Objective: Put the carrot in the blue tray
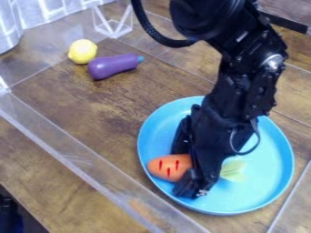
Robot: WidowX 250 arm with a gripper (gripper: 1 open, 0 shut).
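Because the task wants it there, I see the carrot (pixel 169 167) lying in the blue tray (pixel 277 153), between my gripper's closed fingers, apparently gripped.

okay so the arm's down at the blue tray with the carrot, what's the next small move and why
Probably open the gripper, then lift it straight up. The carrot already lies inside the raised rim of the blue tray, and the gripper is closed around it, so letting go and backing away gently should leave it there.
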